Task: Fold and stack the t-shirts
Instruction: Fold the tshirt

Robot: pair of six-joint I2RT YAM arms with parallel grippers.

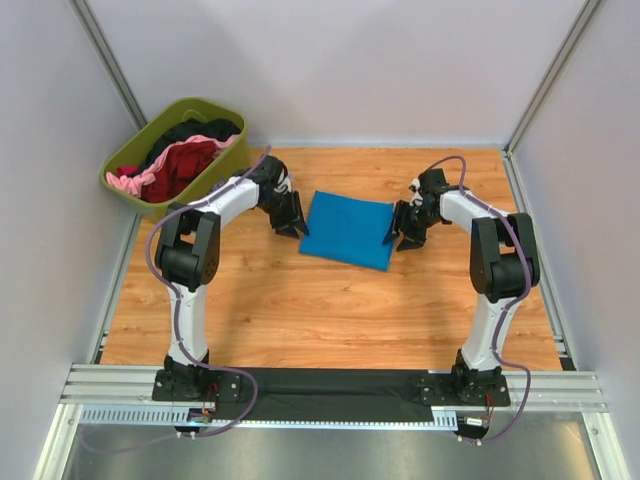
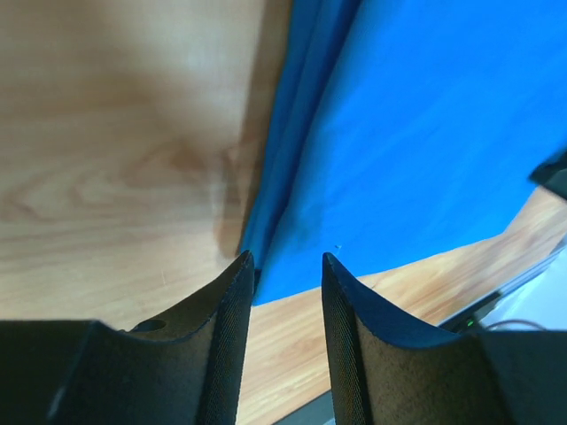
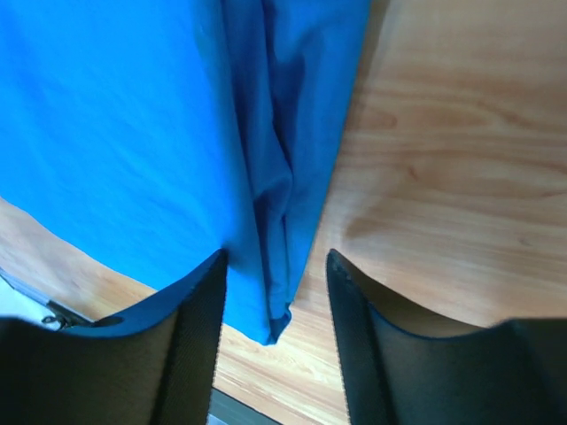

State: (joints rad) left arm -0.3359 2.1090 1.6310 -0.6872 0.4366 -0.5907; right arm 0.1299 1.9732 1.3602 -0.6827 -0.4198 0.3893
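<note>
A bright blue t-shirt point(image 1: 348, 229) lies folded into a rectangle on the wooden table point(image 1: 300, 310). My left gripper point(image 1: 291, 222) hovers at its left edge, open, with nothing between its fingers; the left wrist view shows the folded edge of the blue t-shirt point(image 2: 399, 133) just beyond the fingertips of my left gripper point(image 2: 285, 261). My right gripper point(image 1: 401, 234) stands open at the shirt's right edge. In the right wrist view a corner of the blue t-shirt point(image 3: 266, 195) hangs between the spread jaws of my right gripper point(image 3: 276, 257), touching neither. Dark red, pink and black t-shirts point(image 1: 180, 160) lie heaped in the tub.
An olive-green plastic tub point(image 1: 222, 170) stands at the back left corner, close behind my left arm. Grey walls enclose the table on three sides. A metal rail point(image 1: 330, 390) with the arm bases runs along the near edge.
</note>
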